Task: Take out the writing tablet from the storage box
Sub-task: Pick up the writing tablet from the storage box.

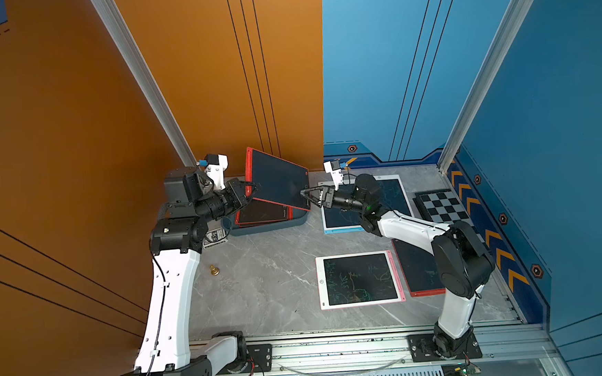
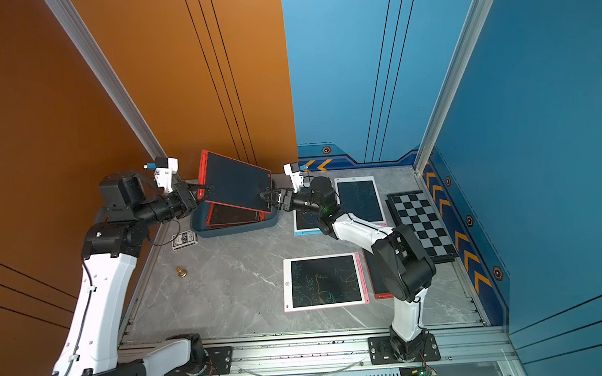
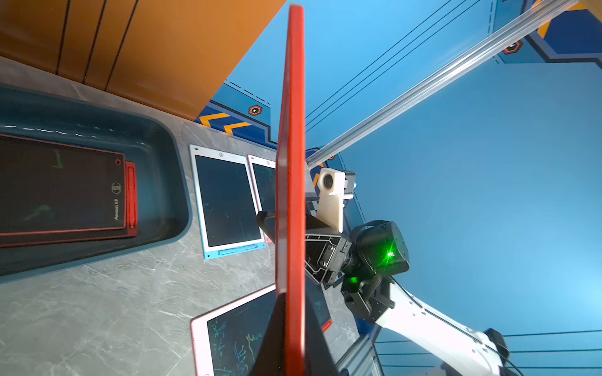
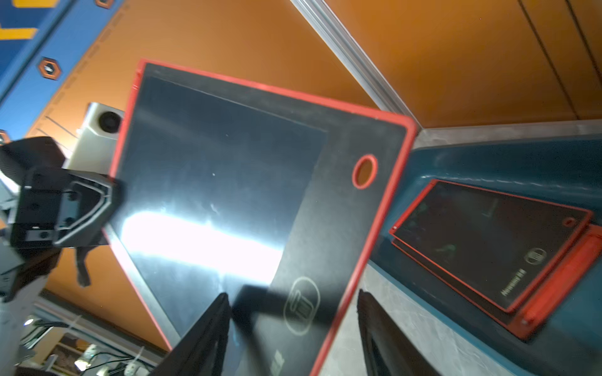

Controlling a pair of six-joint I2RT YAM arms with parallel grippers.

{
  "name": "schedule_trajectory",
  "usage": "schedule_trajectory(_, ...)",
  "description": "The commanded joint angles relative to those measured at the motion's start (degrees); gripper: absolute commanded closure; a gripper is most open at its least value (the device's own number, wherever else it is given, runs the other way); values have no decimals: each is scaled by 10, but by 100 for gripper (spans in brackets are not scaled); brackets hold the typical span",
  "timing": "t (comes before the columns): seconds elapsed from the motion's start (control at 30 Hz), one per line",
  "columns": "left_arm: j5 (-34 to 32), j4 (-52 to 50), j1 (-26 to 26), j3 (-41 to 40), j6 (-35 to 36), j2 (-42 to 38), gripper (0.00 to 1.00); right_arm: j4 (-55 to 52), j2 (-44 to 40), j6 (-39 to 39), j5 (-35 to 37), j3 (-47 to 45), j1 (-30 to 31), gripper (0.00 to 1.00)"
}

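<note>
Left wrist view is showing the writing tablet (image 3: 290, 162) edge-on, red-framed and dark-screened, hanging tilted over the storage box (image 3: 156, 156). The box is lying below the fingers and holding two more red-framed tablets (image 3: 62, 185), stacked flat. Left gripper (image 1: 252, 190) is clenching the tablet's stylus-side edge. Right gripper (image 1: 305, 194) is reaching in at the opposite edge, its jaws standing apart with that edge between them, not yet pinching. Beyond the right fingers, a blue-trimmed tablet (image 1: 339, 220), a pink-trimmed tablet (image 1: 359, 280) and a chequered board (image 1: 444, 207) are lying on the table (image 1: 272, 269). On the wrist side of the left fingers, a card pack (image 1: 215, 237) and a brass pawn (image 1: 214, 270) are resting. Hazards, as judged: one edge grip is carrying a broad, smooth plate, so the tablet is likely to pivot or slip if the left fingers are releasing before the right ones are closing. A skewed right-hand bite is risking a twist, dropping the tablet back onto the stacked pair.
</note>
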Motion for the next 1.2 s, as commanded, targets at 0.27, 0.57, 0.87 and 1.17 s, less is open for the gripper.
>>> schedule_trajectory(0.27, 87, 8, 21, -4, 11, 9, 100, 330, 41, 246, -56, -24, -21, 66)
schedule_trajectory(0.57, 95, 8, 29, 19, 30, 64, 100, 332, 35, 255, -48, -54, -31, 87)
schedule_trajectory(0.87, 42, 8, 33, 17, 45, 94, 31, 329, 31, 260, -12, -89, -44, 91)
schedule_trajectory(1.17, -141, -51, 39, -9, 90, 50, 15, 226, 12, 202, 30, -106, -48, 97)
